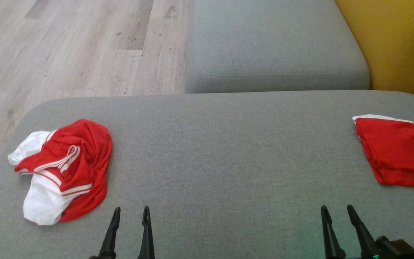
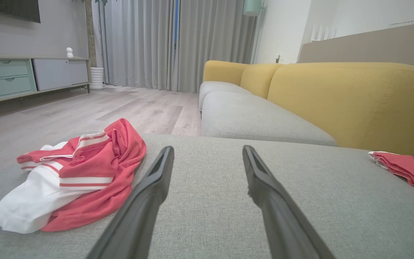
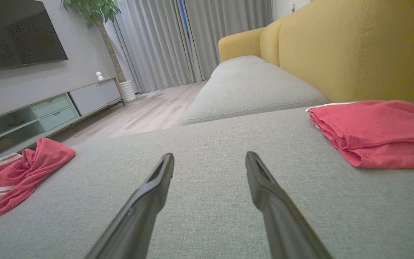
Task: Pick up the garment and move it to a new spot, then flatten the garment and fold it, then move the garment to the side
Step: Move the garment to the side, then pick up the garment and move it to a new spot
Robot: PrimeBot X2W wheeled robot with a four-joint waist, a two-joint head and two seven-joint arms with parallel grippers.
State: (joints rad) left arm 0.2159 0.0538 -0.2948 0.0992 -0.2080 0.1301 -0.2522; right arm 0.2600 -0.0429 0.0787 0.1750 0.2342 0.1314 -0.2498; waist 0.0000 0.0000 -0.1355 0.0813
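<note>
A crumpled red and white garment [image 1: 63, 169] lies in a heap on the left of the grey cushion [image 1: 221, 144]; it also appears at left as the garment [image 2: 74, 176] and at far left as the garment [image 3: 16, 172]. My left gripper [image 1: 131, 208] stands open near the cushion's front edge, just right of the heap and apart from it, nothing between its fingers [image 2: 153, 180]. My right gripper [image 1: 336, 208] is open too, over bare cushion, with empty space between its fingers [image 3: 156, 180].
A folded red garment [image 1: 397, 154] rests at the cushion's right edge, also seen as the folded garment [image 3: 372, 133]. Beyond lie a second grey seat cushion [image 1: 275, 46], a yellow backrest [image 1: 397, 39] and wooden floor [image 1: 67, 46] at the left.
</note>
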